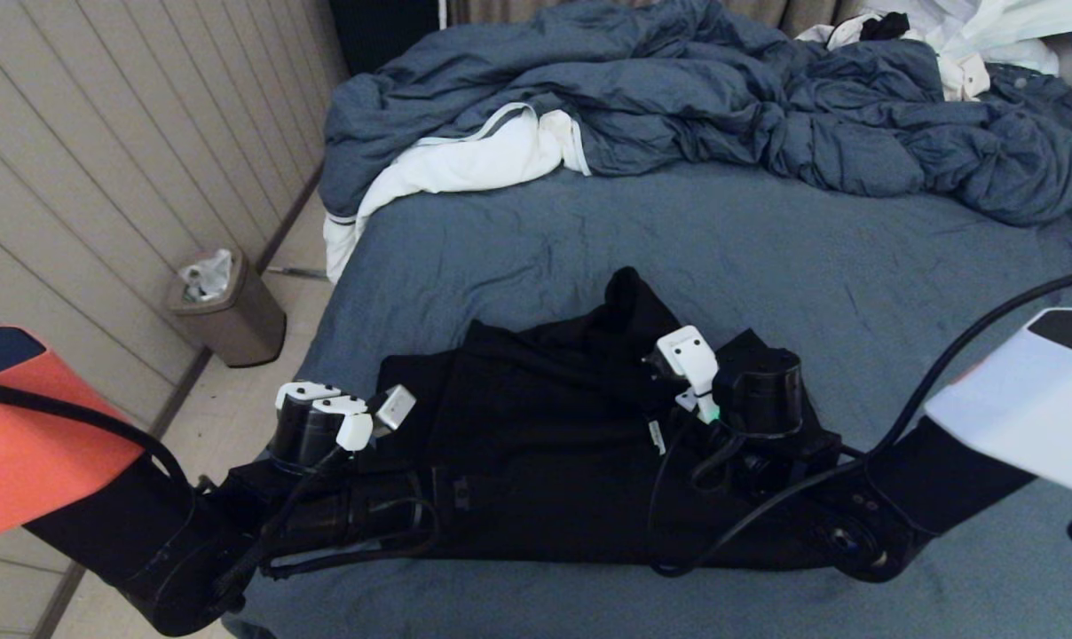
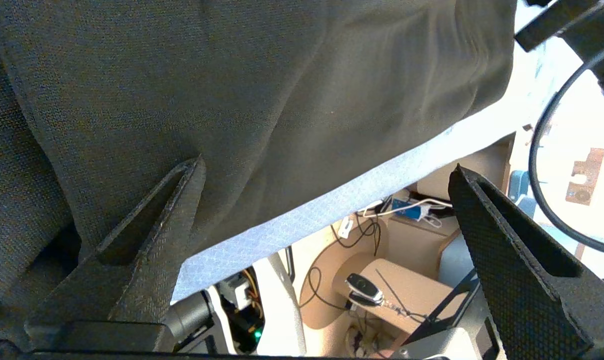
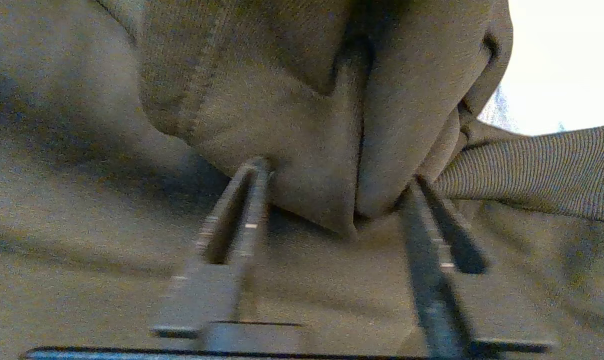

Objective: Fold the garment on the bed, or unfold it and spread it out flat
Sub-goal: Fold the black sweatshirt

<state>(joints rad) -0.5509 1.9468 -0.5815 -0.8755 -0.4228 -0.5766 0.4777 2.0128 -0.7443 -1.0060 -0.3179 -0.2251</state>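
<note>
Black garment (image 1: pixel 536 444) under right claw (image 3: pixel 337 200), bed (image 1: pixel 767 257)

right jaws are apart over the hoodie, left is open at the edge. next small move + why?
Probably lift the right gripper straight off the garment: its jaws stand apart with a fabric fold between them, unclamped. The left gripper is open at the hoodie's near edge on the bed.

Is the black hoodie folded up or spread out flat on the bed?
Folded, mostly. The hoodie lies as a compact block on the bed, with layers doubled over and no sleeves stretched out.
</note>
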